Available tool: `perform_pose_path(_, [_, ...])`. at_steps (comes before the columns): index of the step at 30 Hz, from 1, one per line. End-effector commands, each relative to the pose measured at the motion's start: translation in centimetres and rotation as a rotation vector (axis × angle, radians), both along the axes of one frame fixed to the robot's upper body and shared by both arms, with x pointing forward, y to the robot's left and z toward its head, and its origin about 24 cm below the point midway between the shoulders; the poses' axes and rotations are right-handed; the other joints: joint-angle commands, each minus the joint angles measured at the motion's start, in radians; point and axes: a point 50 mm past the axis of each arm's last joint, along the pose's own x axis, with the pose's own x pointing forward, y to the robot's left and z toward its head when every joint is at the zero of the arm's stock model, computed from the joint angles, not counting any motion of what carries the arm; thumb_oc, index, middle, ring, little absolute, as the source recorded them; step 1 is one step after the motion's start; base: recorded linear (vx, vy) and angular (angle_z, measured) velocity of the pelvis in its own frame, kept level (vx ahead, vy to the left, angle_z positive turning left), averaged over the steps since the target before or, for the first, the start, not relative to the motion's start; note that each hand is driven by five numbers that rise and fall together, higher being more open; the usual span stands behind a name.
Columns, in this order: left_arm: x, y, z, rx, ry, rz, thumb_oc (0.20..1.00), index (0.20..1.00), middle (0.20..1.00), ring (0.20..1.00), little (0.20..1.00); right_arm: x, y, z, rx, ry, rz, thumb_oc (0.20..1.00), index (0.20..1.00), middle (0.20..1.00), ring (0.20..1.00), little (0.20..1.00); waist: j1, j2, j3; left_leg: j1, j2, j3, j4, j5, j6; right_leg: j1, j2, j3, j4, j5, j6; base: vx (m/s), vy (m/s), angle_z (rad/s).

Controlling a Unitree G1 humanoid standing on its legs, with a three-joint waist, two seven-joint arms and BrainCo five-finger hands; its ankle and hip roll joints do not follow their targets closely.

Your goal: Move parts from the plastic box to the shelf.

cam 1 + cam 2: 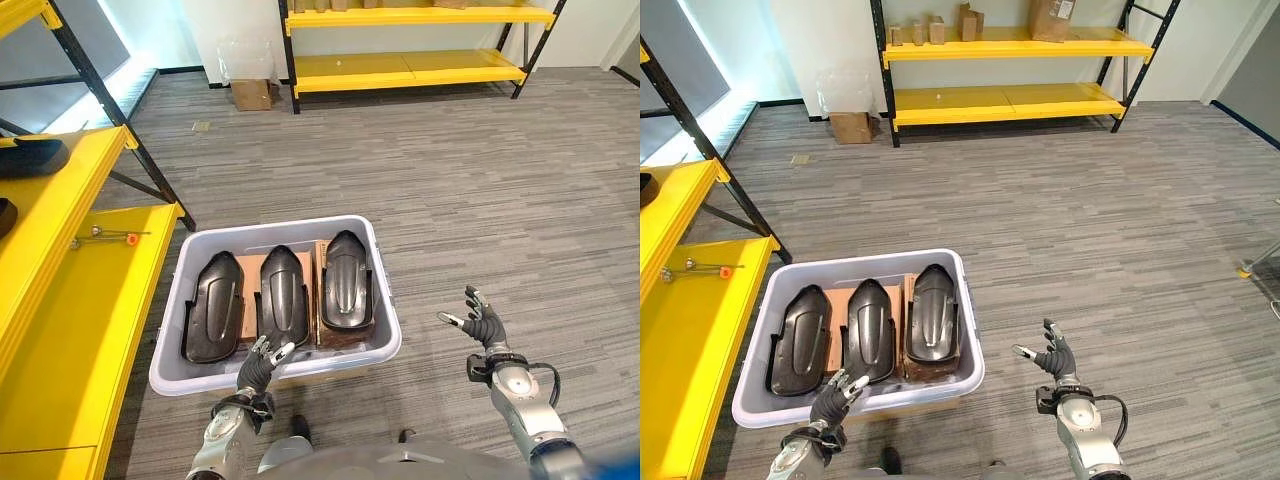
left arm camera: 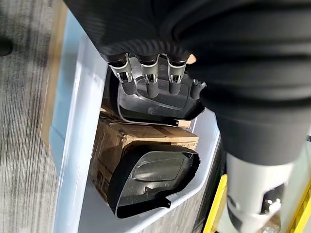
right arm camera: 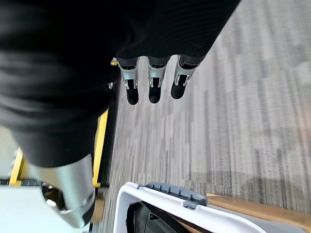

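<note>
A pale grey plastic box [image 1: 172,345] sits on the floor in front of me. Three black moulded parts lie in it side by side on cardboard: left part [image 1: 213,307], middle part [image 1: 283,296], right part [image 1: 345,279]. My left hand [image 1: 262,362] hovers at the box's near rim below the middle part, fingers relaxed and holding nothing. The left wrist view shows its fingers [image 2: 149,80] over a black part [image 2: 160,99]. My right hand [image 1: 482,323] is raised to the right of the box over bare floor, fingers spread. The yellow shelf [image 1: 75,310] stands at my left.
On the left shelf's lower level lies a small tool with an orange tip [image 1: 112,237]; dark parts [image 1: 30,155] rest on its upper level. A second yellow rack [image 1: 1005,100] stands at the far wall with boxes [image 1: 1050,18] on top. A cardboard box [image 1: 251,94] sits beside it.
</note>
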Motion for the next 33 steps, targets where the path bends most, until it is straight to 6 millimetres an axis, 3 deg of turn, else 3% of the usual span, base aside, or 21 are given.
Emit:
perform_pose_path(1, [3.0,0.6,2.6,0.05,-0.17,-0.014,1.0,1.0,1.0,1.0,1.0,3.2,1.7,3.7,-0.014,-0.202,0.103,1.0,1.0,1.0,1.0,1.0,0.045,-0.005,0.023,-0.038,0.054,-0.05,0.04,-0.002,-0.004,-0.044,-0.035,-0.036,0.109,0.025,-0.018,0.06,0.027,0.15])
perform_pose_path(7, [4.4,0.8,4.9,0.092,-0.308,-0.014,1.0,1.0,1.0,1.0,1.0,5.3,3.7,5.5,-0.028,-0.284,0.156,1.0,1.0,1.0,1.0,1.0,0.112,-0.006,0.044,-0.135,0.044,-0.098,0.071,0.022,-0.011,-0.06,-0.037,-0.069,0.112,0.017,-0.025,0.01,0.027,0.25])
perform_pose_path(13, [7.2,1.6,10.6,0.136,-0.572,0.044,1.0,1.0,1.0,1.0,1.0,6.8,5.4,7.3,-0.013,-0.348,0.209,1.0,1.0,1.0,1.0,1.0,0.163,-0.007,0.062,-0.205,0.019,-0.127,0.105,0.032,-0.009,-0.06,-0.041,-0.099,0.108,0.015,-0.03,0.0,0.023,0.22])
perform_pose_path(18, [8.2,2.5,14.8,0.181,-0.756,0.103,1.0,1.0,1.0,1.0,1.0,7.4,6.7,7.8,0.016,-0.359,0.214,1.0,1.0,1.0,1.0,1.0,0.196,-0.01,0.073,-0.243,0.002,-0.149,0.131,0.035,-0.008,-0.049,-0.046,-0.118,0.103,0.017,-0.03,0.01,0.006,0.18])
perform_pose_path(26, [8.1,3.5,20.3,0.185,-1.038,0.219,1.0,1.0,1.0,1.0,1.0,7.6,6.4,5.8,0.082,-0.262,-0.007,1.0,1.0,1.0,1.0,1.0,0.231,-0.005,0.087,-0.278,-0.018,-0.174,0.147,0.034,-0.005,-0.041,-0.048,-0.128,0.095,0.012,-0.032,0.0,0.008,0.13])
perform_pose_path(27, [7.9,3.8,21.7,0.169,-1.099,0.247,1.0,1.0,1.0,1.0,1.0,7.6,6.3,5.1,0.09,-0.226,-0.066,1.0,1.0,1.0,1.0,1.0,0.24,0.002,0.092,-0.289,-0.026,-0.181,0.15,0.033,-0.004,-0.042,-0.048,-0.128,0.094,0.009,-0.033,-0.02,0.019,0.07])
perform_pose_path(33, [8.1,3.4,24.6,0.115,-1.23,0.283,1.0,1.0,1.0,1.0,1.0,8.3,6.3,4.2,0.121,-0.153,-0.147,1.0,1.0,1.0,1.0,1.0,0.255,0.022,0.116,-0.325,-0.045,-0.194,0.166,0.032,-0.002,-0.063,-0.051,-0.127,0.107,-0.004,-0.038,-0.03,0.016,0.03])
